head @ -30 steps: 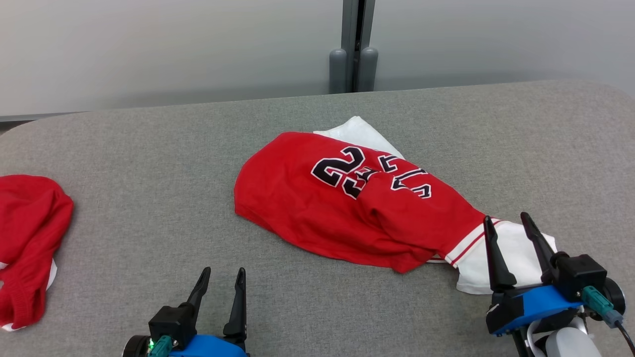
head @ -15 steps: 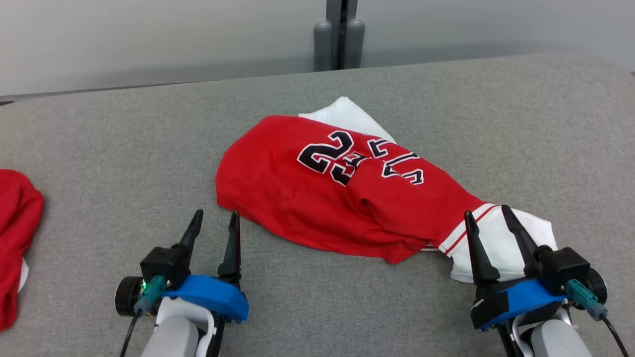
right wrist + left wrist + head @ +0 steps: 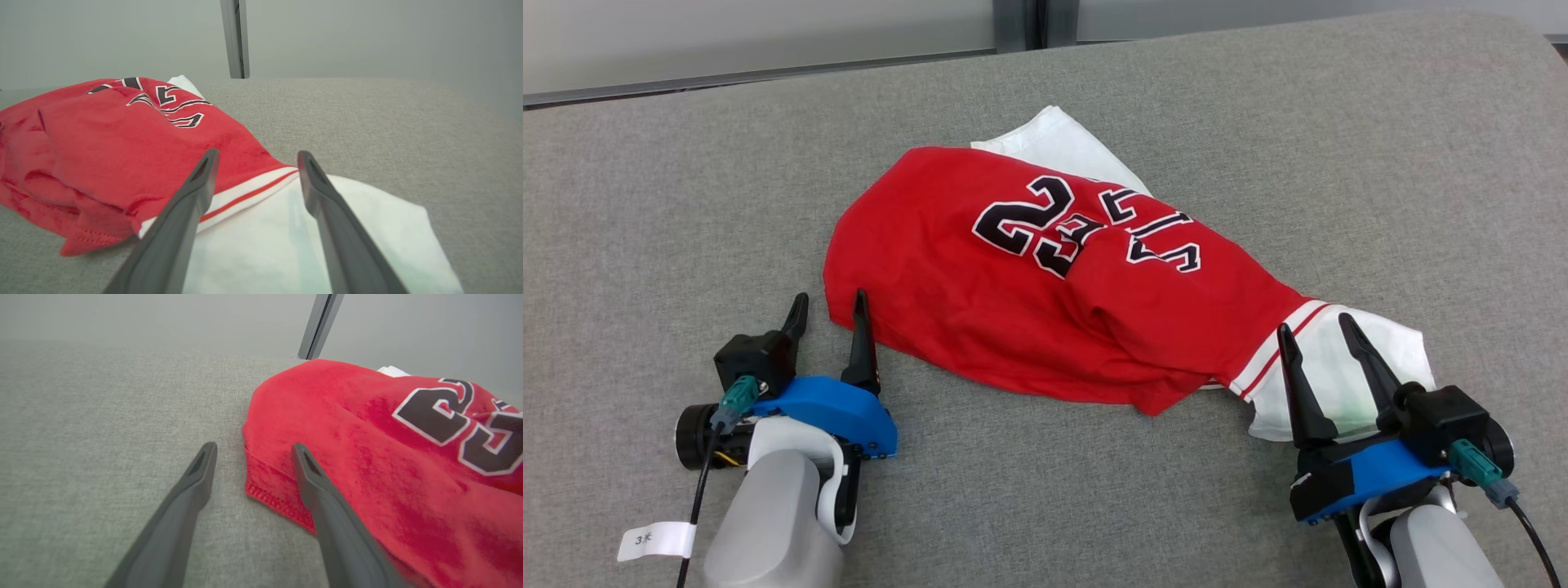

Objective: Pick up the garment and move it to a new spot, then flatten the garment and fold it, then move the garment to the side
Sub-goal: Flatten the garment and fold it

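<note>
The garment (image 3: 1013, 286) is a crumpled red jersey with dark white-edged numerals and white sleeves, lying mid-table. My left gripper (image 3: 827, 302) is open at its near-left hem corner; in the left wrist view the hem (image 3: 278, 494) lies between and under the two fingers of the left gripper (image 3: 253, 451). My right gripper (image 3: 1311, 327) is open over the white sleeve (image 3: 1388, 359) at the garment's right end; the right wrist view shows the right gripper (image 3: 257, 157) astride the red-and-white cuff stripe (image 3: 245, 194). Neither holds cloth.
The grey fabric table (image 3: 686, 204) reaches to a pale wall with a dark vertical post (image 3: 235, 38) behind. A white tag (image 3: 654, 539) hangs from the left arm's cable.
The head camera has tilted down, so the whole scene slid up and left. My left gripper has advanced to the garment's left hem. The right gripper stays over the white sleeve.
</note>
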Robot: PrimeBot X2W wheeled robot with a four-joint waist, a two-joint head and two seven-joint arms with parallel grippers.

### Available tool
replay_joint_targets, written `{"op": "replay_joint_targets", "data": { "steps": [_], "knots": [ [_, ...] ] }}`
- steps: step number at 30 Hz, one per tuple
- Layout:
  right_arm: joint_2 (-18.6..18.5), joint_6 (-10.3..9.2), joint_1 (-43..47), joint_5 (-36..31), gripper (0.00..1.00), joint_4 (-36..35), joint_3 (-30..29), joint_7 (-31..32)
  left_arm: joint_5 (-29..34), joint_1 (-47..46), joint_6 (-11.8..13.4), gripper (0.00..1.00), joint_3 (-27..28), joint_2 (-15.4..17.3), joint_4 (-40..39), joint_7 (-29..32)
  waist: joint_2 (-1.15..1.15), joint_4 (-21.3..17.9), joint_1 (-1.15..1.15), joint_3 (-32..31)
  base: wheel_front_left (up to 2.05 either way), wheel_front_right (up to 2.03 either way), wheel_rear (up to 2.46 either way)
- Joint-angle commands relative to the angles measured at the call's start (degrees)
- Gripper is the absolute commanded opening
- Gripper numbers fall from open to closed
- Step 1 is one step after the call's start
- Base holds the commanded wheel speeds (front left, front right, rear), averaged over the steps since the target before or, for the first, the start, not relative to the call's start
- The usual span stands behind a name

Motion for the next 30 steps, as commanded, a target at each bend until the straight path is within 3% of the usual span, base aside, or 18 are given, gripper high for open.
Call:
{"op": "replay_joint_targets", "data": {
  "steps": [1,7,8,9,10,11,12,13,14,20,29,30],
  "knots": [
    [-0.1,-0.02,-1.1,-0.1,1.00,0.0,0.0,0.0,-0.1,-0.8,0.3,1.00,-0.1,0.0,0.8,-0.2,0.00,-0.1,-0.01,0.0,0.00,0.00,0.00],
    [0.1,-0.02,-0.6,-0.3,1.00,0.5,0.1,0.0,-1.3,0.1,1.6,1.00,-1.4,0.0,5.4,-0.1,0.00,0.1,-0.01,-0.9,0.00,0.00,0.00],
    [0.1,-0.02,-0.4,-0.3,1.00,0.5,0.1,0.0,-1.4,0.4,1.8,0.95,-1.7,0.0,6.2,0.0,0.00,0.2,-0.01,-1.0,0.00,0.00,0.00],
    [0.1,-0.01,-0.4,-0.2,1.00,0.6,0.2,0.0,-1.5,0.4,1.9,0.81,-2.0,0.0,6.7,0.0,0.00,0.3,-0.01,-1.1,0.00,0.00,0.00],
    [0.1,-0.02,-0.3,-0.1,1.00,0.7,0.3,0.0,-1.7,0.3,1.9,0.49,-2.2,0.0,7.0,0.0,0.00,0.5,-0.01,-1.2,0.00,0.00,0.00],
    [0.2,-0.02,-0.3,-0.1,1.00,0.7,0.5,0.0,-1.9,0.1,2.0,0.47,-2.4,0.0,7.3,0.0,0.00,0.6,-0.01,-1.3,0.00,0.00,0.00],
    [0.2,-0.02,-0.3,-0.1,1.00,0.8,0.6,0.0,-2.2,-0.1,1.9,0.49,-2.6,0.0,7.2,0.0,0.00,0.7,-0.01,-1.3,0.00,0.00,0.00],
    [0.2,-0.02,-0.3,-0.1,1.00,0.8,0.6,0.0,-2.2,-0.3,1.9,0.67,-2.6,0.0,6.6,0.0,0.00,0.9,-0.01,-1.4,0.00,0.00,0.00],
    [0.2,-0.02,-0.4,0.0,1.00,0.8,0.7,0.0,-2.1,-0.6,1.9,0.99,-2.8,0.0,5.7,0.0,0.00,1.0,-0.01,-1.4,0.00,0.00,0.00],
    [0.2,-0.02,-0.7,0.1,1.00,1.3,1.3,0.0,-3.2,-1.7,1.8,1.00,-4.1,0.0,3.1,-0.1,0.00,1.2,-0.01,-1.5,0.00,0.00,0.00],
    [0.0,-0.02,-1.4,0.4,1.00,1.5,1.7,0.0,-2.1,-4.9,2.3,1.00,-3.8,0.0,9.2,-0.1,0.00,-0.4,-0.01,-0.4,0.00,0.00,0.00],
    [0.0,-0.02,-1.3,0.4,1.00,1.5,1.6,0.0,-2.0,-5.1,2.2,0.85,-3.6,0.0,9.8,-0.1,0.00,-0.5,-0.01,-0.4,0.00,0.00,0.00]
  ]
}}
